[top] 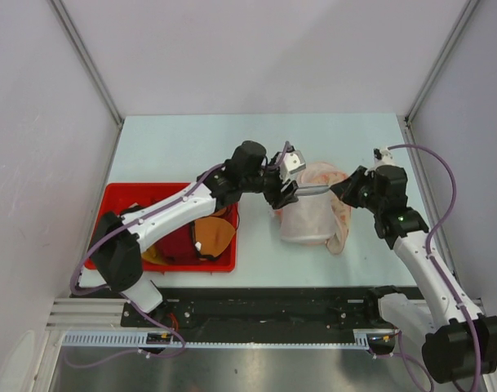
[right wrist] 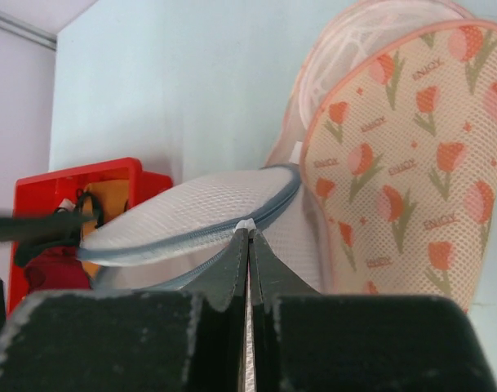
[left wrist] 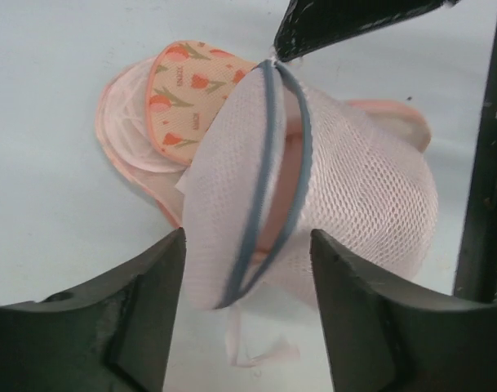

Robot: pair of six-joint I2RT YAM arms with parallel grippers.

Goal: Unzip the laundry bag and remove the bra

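The laundry bag of white mesh stands at the table's middle, its grey-blue zipper partly parted. A pale pink bra shows through the gap, mostly hidden. My right gripper is shut on the small white zipper pull at the bag's rim. Its dark tip shows in the left wrist view. My left gripper is open, its fingers on either side of the bag's near end without touching it. It lies just left of the bag in the top view.
A pinkish round mesh bag with peach tulip-patterned fabric lies against the laundry bag's far side. A red bin with orange and maroon bras stands at the left. A thin pink strap lies on the table.
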